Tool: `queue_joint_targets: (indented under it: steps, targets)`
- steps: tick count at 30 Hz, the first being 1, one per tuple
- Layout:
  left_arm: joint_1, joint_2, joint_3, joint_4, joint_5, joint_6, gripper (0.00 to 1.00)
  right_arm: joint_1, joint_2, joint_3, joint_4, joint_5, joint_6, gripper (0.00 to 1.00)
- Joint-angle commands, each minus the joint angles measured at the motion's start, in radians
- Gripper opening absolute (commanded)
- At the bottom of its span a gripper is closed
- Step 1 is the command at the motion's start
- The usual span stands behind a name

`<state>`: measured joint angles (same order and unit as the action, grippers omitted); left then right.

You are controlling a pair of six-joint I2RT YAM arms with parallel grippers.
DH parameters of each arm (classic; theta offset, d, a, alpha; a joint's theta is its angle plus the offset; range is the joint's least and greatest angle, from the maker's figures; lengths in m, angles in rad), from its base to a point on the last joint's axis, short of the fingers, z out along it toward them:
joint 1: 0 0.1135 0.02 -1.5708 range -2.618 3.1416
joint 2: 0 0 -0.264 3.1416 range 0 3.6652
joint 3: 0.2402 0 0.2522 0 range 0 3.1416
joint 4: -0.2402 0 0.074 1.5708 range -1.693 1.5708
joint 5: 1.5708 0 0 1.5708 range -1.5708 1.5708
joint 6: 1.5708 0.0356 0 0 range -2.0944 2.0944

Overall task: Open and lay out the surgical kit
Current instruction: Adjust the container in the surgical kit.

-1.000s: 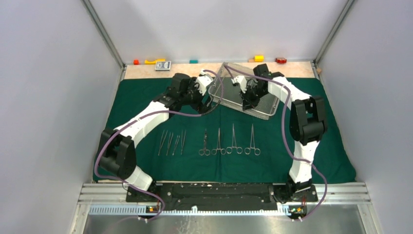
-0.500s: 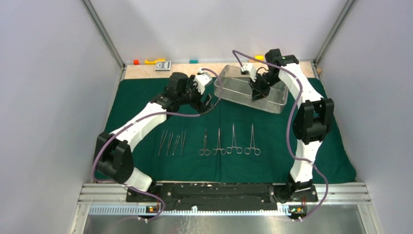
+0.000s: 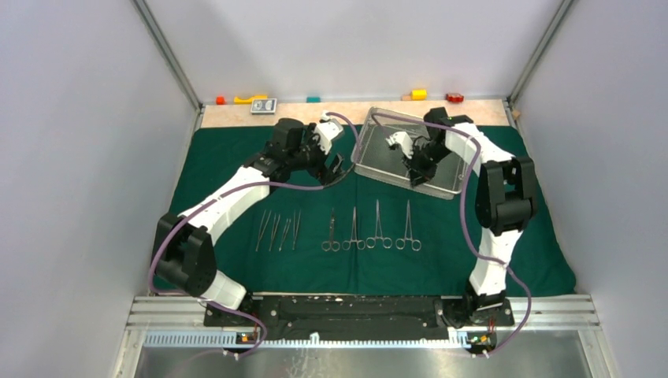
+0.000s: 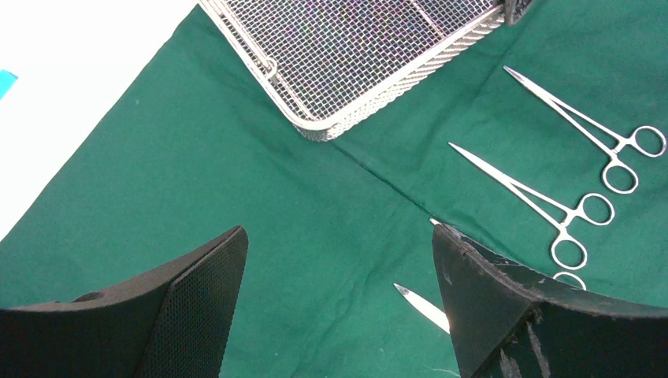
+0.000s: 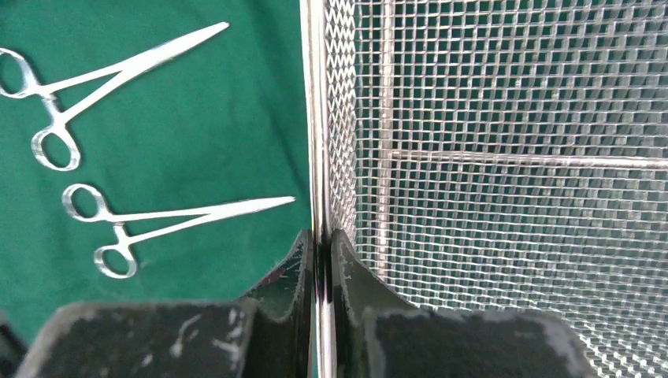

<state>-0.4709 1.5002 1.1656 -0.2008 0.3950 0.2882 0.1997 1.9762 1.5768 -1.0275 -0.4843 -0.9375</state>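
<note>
The counter (image 3: pixel 236 115) is showing only as a pale strip along the far edge, because the dark green cloth (image 3: pixel 228 169) is lying spread flat over nearly all of it. Toward the far right of that cloth the wire-mesh tray (image 3: pixel 380 154) is sitting skewed. Its long axis is running left to right, slanting a little toward the near side on the right. It is looking empty, and I cannot tell whether it is resting on the cloth or hanging just clear of it.

The right arm is reaching over the tray, and the right claw (image 5: pixel 321 246) is pinching its near long wall. One finger is sitting outside the mesh and one inside, with the wire rim running straight away between them. The left claw (image 4: pixel 337 236) is hovering with its fingers spread wide and nothing between them, just beside the tray's left short end. In its own view the tray's corner is lying ahead, apart from both pads.

So the right arm is the one holding the tray, and any shift is depending on that single pinch on one wall. The long body is likely to swing about that point, and the free left claw is the nearer one to the left end.

Nearer the arms, four ring-handled clamps (image 3: pixel 370 234) and, to their left, the tweezers (image 3: pixel 277 231) are lying in a row. Their tips are pointing away from the arms, the rightmost ones almost reaching the tray.
</note>
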Motion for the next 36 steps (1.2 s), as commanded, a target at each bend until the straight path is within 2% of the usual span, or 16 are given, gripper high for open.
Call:
queue_joint_targets:
  steps: [1, 6, 7, 8, 16, 26, 28, 30, 34, 36]
  targets:
    - [0.005, -0.026, -0.005, 0.056, 0.033, 0.000, 0.92, -0.009, -0.081, -0.065, 0.163, 0.091, -0.022, 0.00]
    - [0.005, -0.026, -0.006, 0.058, 0.039, -0.004, 0.92, -0.009, -0.068, -0.071, 0.185, 0.114, -0.075, 0.00]
    - [0.005, -0.027, -0.006, 0.060, 0.038, -0.005, 0.92, -0.009, -0.124, -0.068, 0.186, 0.117, -0.090, 0.00]
    - [0.005, -0.025, -0.006, 0.060, 0.039, -0.005, 0.92, -0.009, -0.066, -0.061, 0.181, 0.119, -0.104, 0.00]
    - [0.006, -0.006, 0.000, 0.064, 0.043, -0.002, 0.92, -0.004, 0.009, 0.067, 0.069, 0.118, -0.202, 0.00]
    - [0.006, 0.014, 0.010, 0.065, 0.044, 0.003, 0.92, 0.006, 0.024, 0.037, 0.090, 0.195, -0.247, 0.00]
    - [0.005, 0.014, 0.011, 0.064, 0.039, 0.004, 0.92, 0.006, 0.023, 0.042, 0.102, 0.189, -0.220, 0.11]
    - [0.006, 0.009, 0.009, 0.064, 0.029, 0.006, 0.93, 0.003, 0.014, 0.054, 0.114, 0.162, -0.176, 0.29]
    - [0.007, 0.000, 0.009, 0.064, 0.008, 0.011, 0.94, -0.018, 0.000, 0.112, 0.127, 0.068, -0.093, 0.50]
    - [0.006, -0.001, 0.010, 0.063, -0.005, 0.015, 0.94, -0.029, -0.001, 0.149, 0.122, 0.019, -0.057, 0.55]
